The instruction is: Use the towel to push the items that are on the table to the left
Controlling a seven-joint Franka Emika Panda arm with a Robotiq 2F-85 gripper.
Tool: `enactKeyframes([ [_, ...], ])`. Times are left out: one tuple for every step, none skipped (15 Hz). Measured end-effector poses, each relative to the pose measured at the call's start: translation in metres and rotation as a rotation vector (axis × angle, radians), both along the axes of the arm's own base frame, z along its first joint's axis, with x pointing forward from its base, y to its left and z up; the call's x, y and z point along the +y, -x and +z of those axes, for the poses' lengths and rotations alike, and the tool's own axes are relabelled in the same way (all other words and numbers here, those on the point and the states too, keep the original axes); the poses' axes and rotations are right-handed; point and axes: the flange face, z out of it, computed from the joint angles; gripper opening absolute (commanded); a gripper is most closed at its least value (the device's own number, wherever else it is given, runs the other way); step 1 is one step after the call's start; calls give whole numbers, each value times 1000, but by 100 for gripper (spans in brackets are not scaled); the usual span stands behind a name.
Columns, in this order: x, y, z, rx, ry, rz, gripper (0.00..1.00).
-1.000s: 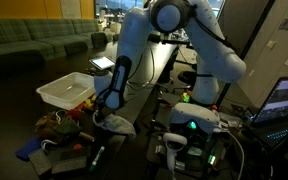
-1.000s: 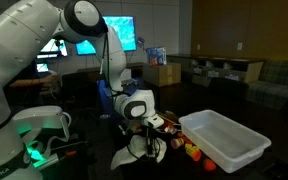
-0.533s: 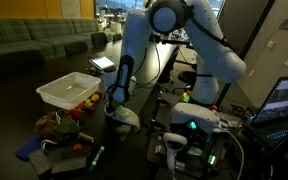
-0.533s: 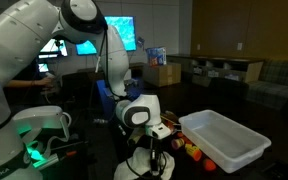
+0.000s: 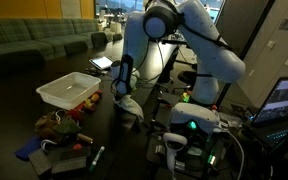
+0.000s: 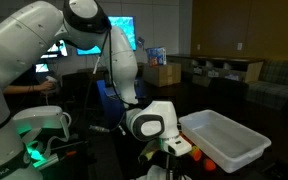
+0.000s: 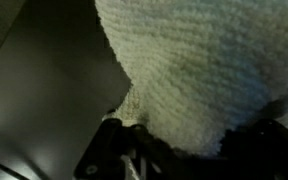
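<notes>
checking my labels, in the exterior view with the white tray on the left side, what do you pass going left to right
white tray → towel → green-lit robot base → laptop screen; the small items overlap the tray's span, so left out

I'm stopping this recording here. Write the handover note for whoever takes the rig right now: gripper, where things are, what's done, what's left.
Gripper: shut on the towel, which hangs bunched from it, off to one side of the pile. Whether the towel touches the table is unclear.
Items: clustered on the table beside the white tray. A marker and a blue piece lie nearer the camera in an exterior view.
Done: towel is in the grip.
Left: bring the towel against the items and sweep them to the left.
</notes>
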Motion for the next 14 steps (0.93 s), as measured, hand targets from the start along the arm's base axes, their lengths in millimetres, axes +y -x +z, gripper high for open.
enactKeyframes([
  [-16, -5, 1, -6, 13, -6, 0],
  [-32, -12, 3, -15, 23, -10, 0],
  [-47, -19, 4, -25, 30, -14, 0],
  [-61, -26, 5, -36, 35, -16, 0],
  [-73, -33, 6, -48, 40, -17, 0],
  [-85, -40, 7, -59, 43, -17, 0],
  [-94, -47, 7, -71, 45, -16, 0],
  [-101, -54, 7, -82, 45, -14, 0],
  [-107, -60, 6, -93, 44, -12, 0],
  [-110, -66, 5, -103, 41, -9, 0],
  [-112, -73, 4, -113, 36, -6, 0],
  [-112, -78, 2, -122, 30, -3, 0],
  [-112, -84, 1, -132, 23, 0, 0],
  [-110, -89, -1, -142, 16, 3, 0],
])
